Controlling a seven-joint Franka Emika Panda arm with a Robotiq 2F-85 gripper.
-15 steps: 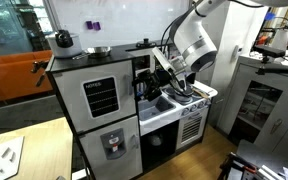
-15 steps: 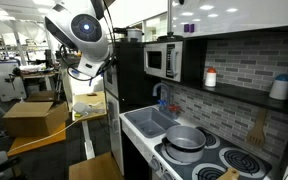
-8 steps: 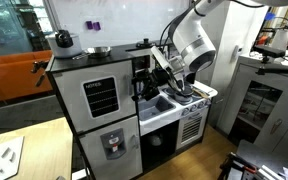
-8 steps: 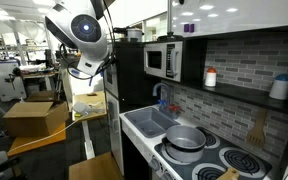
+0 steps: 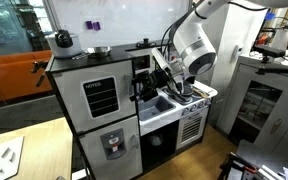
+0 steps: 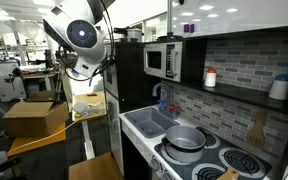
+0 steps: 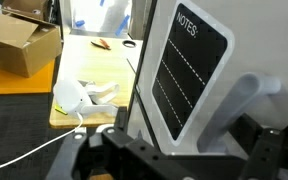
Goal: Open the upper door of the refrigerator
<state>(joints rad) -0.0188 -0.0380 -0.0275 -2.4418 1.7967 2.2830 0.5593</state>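
The upper door (image 7: 189,75) of the refrigerator (image 5: 94,110) fills the wrist view right in front of the gripper (image 7: 189,158). It is a light-grey panel with a black board headed "NOTES:" above white dashed lines. Its silver handle (image 7: 239,105) runs down into the space between the two dark fingers (image 7: 114,150). The fingers are spread wide to either side of the handle and do not visibly press on it.

In an exterior view the gripper (image 5: 144,84) sits at the handle edge of the door (image 5: 99,97), which looks flush with the cabinet front with no gap to make out. Below the gripper is the lower door (image 5: 112,143) with its grey dispenser. Above and beyond it, on the cabinet top, stands a dark kettle (image 5: 62,39).

In an exterior view the round white wrist (image 6: 82,35) hangs beside the refrigerator's black side (image 6: 132,75). Beyond the gripper, on the far side of the cabinet, are a microwave (image 6: 162,62) and a grey pot (image 6: 184,138). In the wrist view a cardboard box (image 7: 24,45) and a wooden table (image 7: 94,95) lie past the door's edge.

Compared with a second ago, the wrist has shifted slightly away from the cabinet. The door looks unchanged.
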